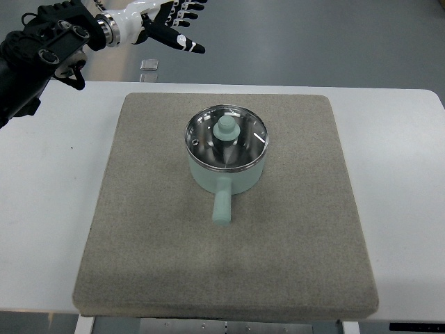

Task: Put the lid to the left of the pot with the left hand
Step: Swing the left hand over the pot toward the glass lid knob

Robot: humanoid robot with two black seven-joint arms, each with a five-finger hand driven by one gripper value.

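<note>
A pale green pot (227,167) is sitting near the middle of a grey felt mat (139,257), which is lying flat on a white desk (49,209). The pot's stubby handle (222,205) is pointing toward the near edge of the mat. The glass lid (243,139) is resting on the pot, its metal rim lining up with the pot's rim, and its pale green knob (226,128) is standing upright at the centre. The left robot hand (174,24) is hovering at the top left of the view, beyond the far edge of the desk and well apart from the pot; its black and white fingers (191,46) are spreading out loosely and holding nothing. Its arm is coming in from the left edge, with a dark forearm (42,49) and a white wrist section (128,21). A small pale object (149,65) is lying on the floor just past the far desk edge, too small to identify.
</note>
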